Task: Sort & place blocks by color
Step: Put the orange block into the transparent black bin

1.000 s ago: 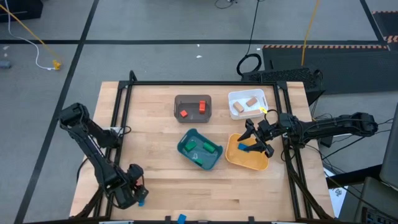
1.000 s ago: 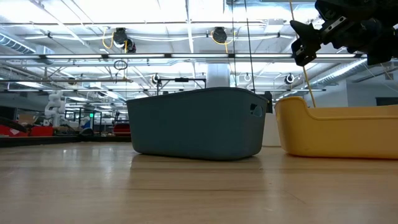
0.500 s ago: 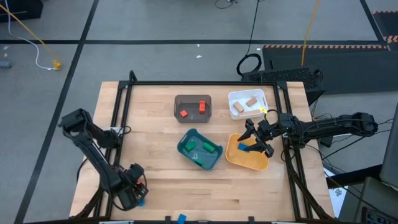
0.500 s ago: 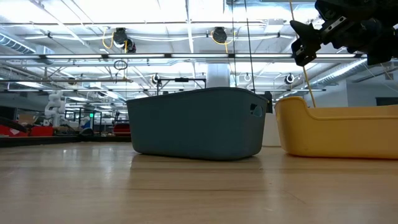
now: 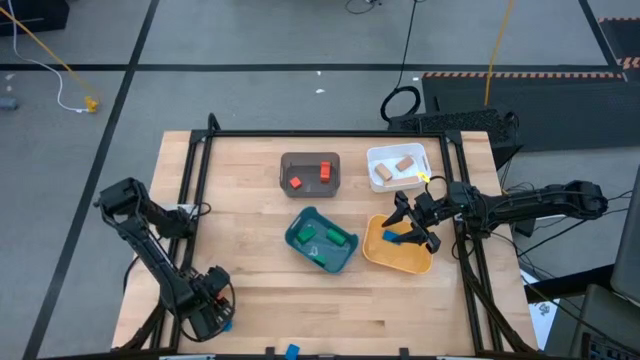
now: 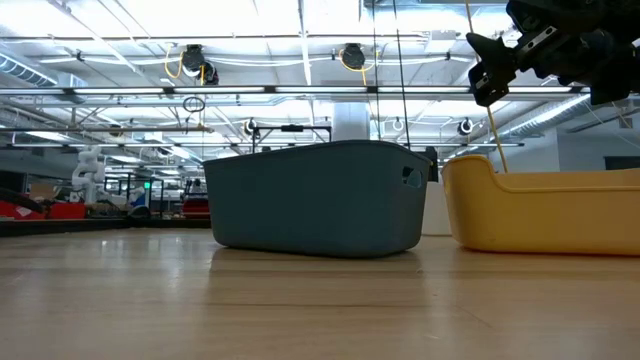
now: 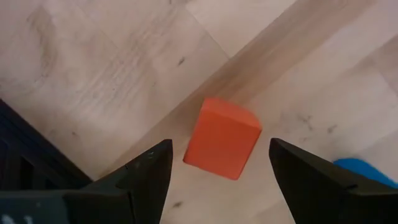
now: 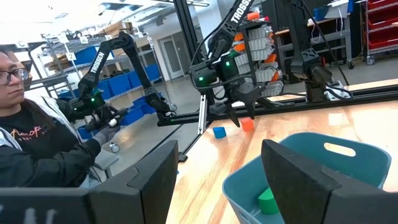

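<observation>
Wood fills the middle of the overhead frame as a pale table [image 5: 250,290], edged by a dark metal frame. Two dark arms are seen on it: the left arm runs down the lower left of the frame, and the right arm reaches in from the right edge.

Four trays are grouped at centre and centre right. A teal tray [image 5: 296,236] sits at centre with green blocks [image 5: 333,238] inside, and a yellow tray [image 5: 378,252] lies just to its right with a blue block [image 5: 391,237] in it. Above them, a dark grey tray [image 5: 310,186] holds two red blocks [image 5: 325,170], and a white tray [image 5: 385,157] at upper centre right holds three plain wood blocks [image 5: 404,163].

The right gripper [image 5: 405,224] is held over the yellow tray, its fingers spread and nothing between them. The left gripper [image 7: 214,165] hangs at the lower left of the table, released, with its two fingers set wide on either side of an orange block [image 7: 222,137] that lies on the wood untouched. A second blue block [image 7: 360,169] lies just beside it, near the table's front edge. In the right wrist view, a person [image 8: 37,155] in a dark top is seen at the left edge, beyond the table.
</observation>
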Available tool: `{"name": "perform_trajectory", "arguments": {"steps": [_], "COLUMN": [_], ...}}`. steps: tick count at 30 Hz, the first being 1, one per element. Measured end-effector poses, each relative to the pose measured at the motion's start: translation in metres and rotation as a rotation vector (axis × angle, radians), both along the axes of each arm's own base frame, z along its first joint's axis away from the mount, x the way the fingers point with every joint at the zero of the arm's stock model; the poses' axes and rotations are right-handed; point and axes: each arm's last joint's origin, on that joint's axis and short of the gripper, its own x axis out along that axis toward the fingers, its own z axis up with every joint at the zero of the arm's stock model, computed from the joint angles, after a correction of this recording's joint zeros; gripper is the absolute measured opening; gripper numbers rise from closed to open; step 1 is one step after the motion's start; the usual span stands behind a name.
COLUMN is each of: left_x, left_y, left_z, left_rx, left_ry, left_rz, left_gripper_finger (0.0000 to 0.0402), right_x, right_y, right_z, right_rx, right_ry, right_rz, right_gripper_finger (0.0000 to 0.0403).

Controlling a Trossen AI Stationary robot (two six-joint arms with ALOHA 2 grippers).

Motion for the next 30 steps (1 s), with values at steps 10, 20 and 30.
{"name": "perform_trajectory", "arguments": {"steps": [10,20,30], "left_x": [0.001,0.003,0.029], "left_y": [0.001,0.002,0.021], "left_z": [0.0,0.0,0.0], "left_rx": [0.028,0.029,0.035], "left_ry": [-0.038,-0.042,-0.034], "left_rz": [-0.046,-0.032,-0.066], "left_gripper_finger": [0.0218,0.0129,0.0147], "right_x": [0.0,0.0,0.0], "right_y": [0.0,0.0,0.0], "right_z": [0.0,0.0,0.0], "right_rx": [0.0,0.0,0.0], "right_ry": [0.0,0.0,0.0], "right_rz": [0.0,0.0,0.0], "right_gripper_finger": [0.0224,0.0224,0.0224]}}
